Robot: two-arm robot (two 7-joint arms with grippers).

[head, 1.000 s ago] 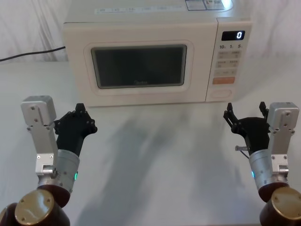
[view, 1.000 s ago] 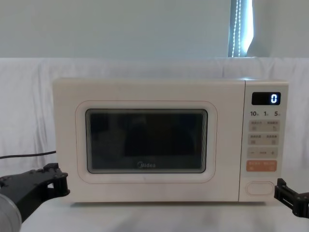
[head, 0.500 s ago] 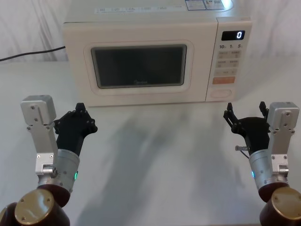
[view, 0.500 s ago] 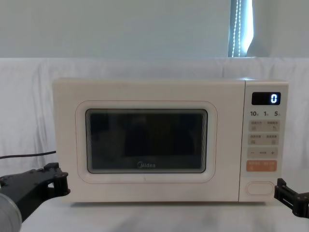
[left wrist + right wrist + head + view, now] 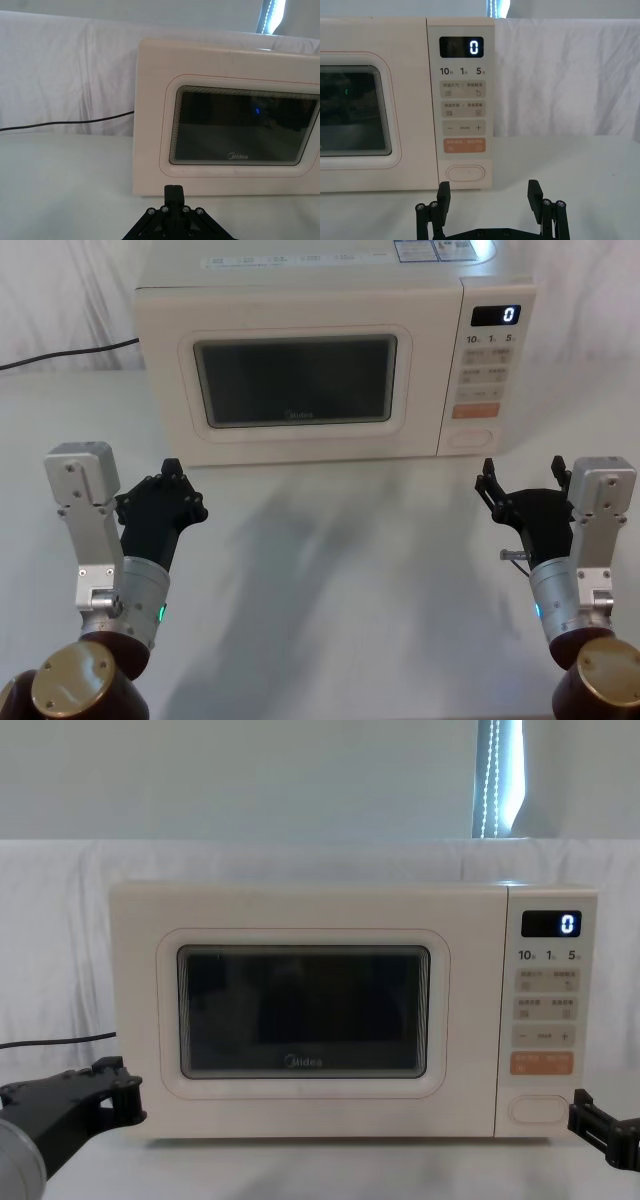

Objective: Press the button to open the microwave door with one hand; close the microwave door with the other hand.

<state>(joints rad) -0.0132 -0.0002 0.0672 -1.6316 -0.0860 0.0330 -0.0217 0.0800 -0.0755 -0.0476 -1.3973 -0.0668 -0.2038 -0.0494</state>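
Step in hand: the very start, by my reading; the microwave door (image 5: 295,380) sits flush and closed, and nothing has been pressed yet
Button: the blank cream oblong button (image 5: 465,173) is at the bottom of the control panel (image 5: 460,100), right under the orange key (image 5: 464,146) and at the microwave's lower right corner
Door: takes up the wide left part of the microwave (image 5: 140,1010) front, its dark window (image 5: 303,1011) facing the robot
Right claw: the right gripper (image 5: 524,484) hangs above the table (image 5: 340,570), short of the microwave and apart from it, roughly in line with the button; its two fingers (image 5: 443,194) are spread wide with nothing between them
Left claw: the left gripper (image 5: 172,482) hangs over the table in front of the door's lower left corner, apart from it; its fingers are pressed together and hold nothing
Next move: I judge the right arm is best placed for the press; it would need to go forward and bring one fingertip, or the two closed into one blunt tip, square onto the oblong
Care needed: the orange key lies just above the button, so the aim must stay low
After that: the door looks to hinge on the left, so it should swing out toward the left arm, which must stay out of its path and then push it closed
Display: reads 0
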